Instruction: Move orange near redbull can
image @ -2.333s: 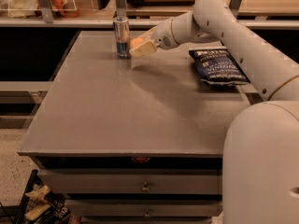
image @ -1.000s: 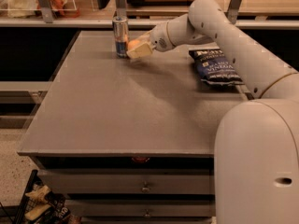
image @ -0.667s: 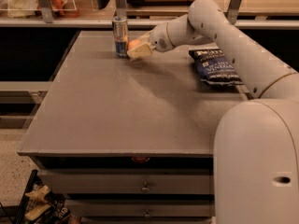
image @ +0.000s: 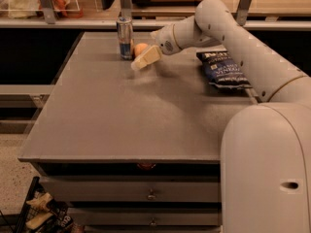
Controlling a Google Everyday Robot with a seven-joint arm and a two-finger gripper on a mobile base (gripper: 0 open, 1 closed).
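The big white robot arm (image: pixel 243 38) is reaching across the grey table (image: pixel 146 125) to its far side. The dark blue chip bag (image: pixel 224 69) is lying well apart on the right, and nothing is touching it. The redbull can (image: pixel 125 37) is standing upright near the back edge. The gripper (image: pixel 138 63) is hanging low, just right of the can. A moment ago it was closed on the fruit beside the can and was partly hiding it. Now it is open in about the same place, and the orange (image: pixel 140 48) is peeking out just beside the can, behind the gripper. The jaws are standing wide open, and they are not gripping the orange. I am thinking the orange is already where it belongs, so the job is looking almost done.
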